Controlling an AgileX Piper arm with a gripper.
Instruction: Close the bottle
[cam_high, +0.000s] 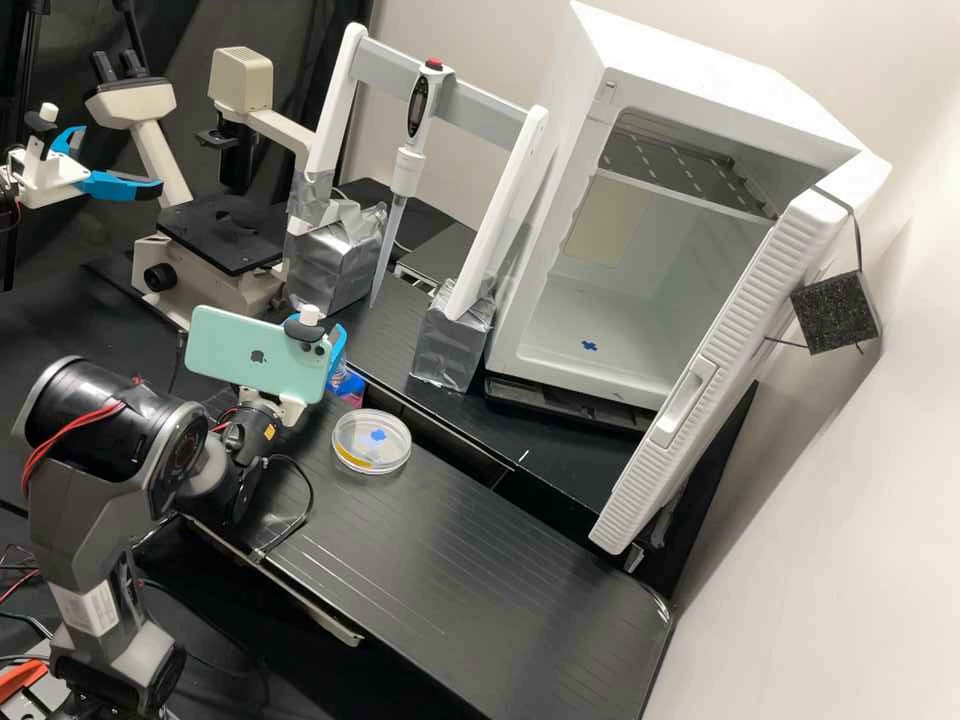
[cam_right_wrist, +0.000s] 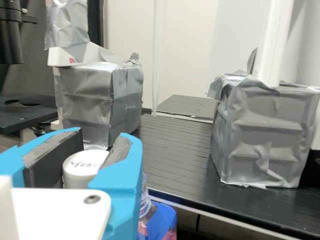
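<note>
One white cap (cam_right_wrist: 80, 167) | held in end effector (cam_high: 338, 343) | bottle (cam_right_wrist: 145, 206) just beside its grasp

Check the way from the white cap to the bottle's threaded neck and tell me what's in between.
In the wrist view, the gripper's own blue finger overlaps the space between the cap and the bottle's neck. I see no other obstacle there, though that finger hides part of the gap.

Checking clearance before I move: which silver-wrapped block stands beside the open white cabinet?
The right-hand block in the high view; the left-hand block stands beside the microscope instead.
</note>
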